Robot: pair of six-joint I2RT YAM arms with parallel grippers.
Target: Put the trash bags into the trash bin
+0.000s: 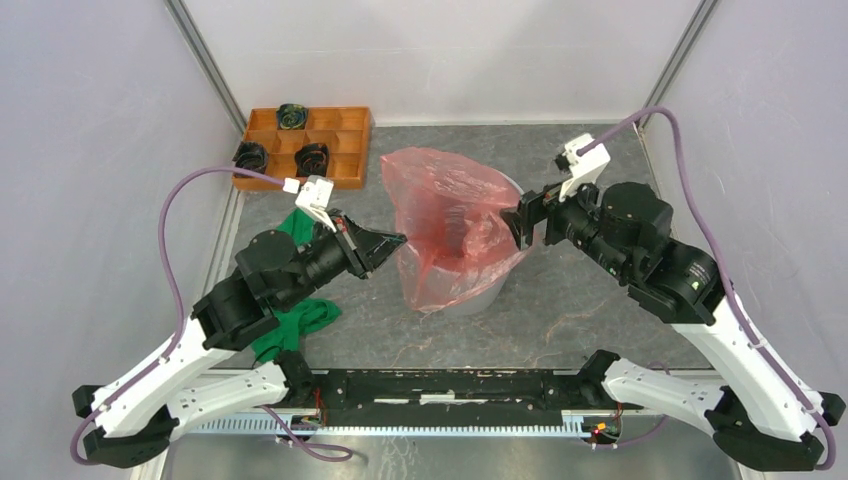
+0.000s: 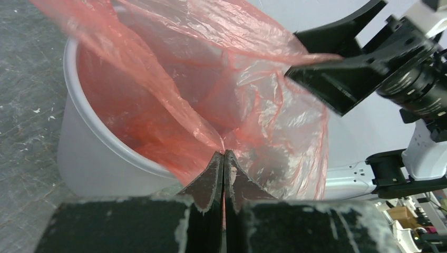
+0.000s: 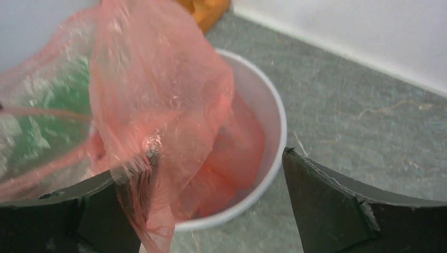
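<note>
The table [image 1: 570,330] lies open right of the bin [image 2: 89,158]. The bag [image 1: 445,215] stands mouth-up, long axis near vertical, its lower part inside the bin and its left side spilling over the rim. My left gripper [image 2: 223,158] is clenched on a fold of film outside that rim. My right gripper [image 1: 521,226] is spread wide, film draped over one finger, seemingly unpinched. The far-left tray [image 1: 345,150] holds black rolls [image 1: 313,157].

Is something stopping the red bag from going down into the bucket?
No, nothing visible blocks it. The red bag already hangs partly inside the bucket, with the left pincer pinching its edge.
</note>
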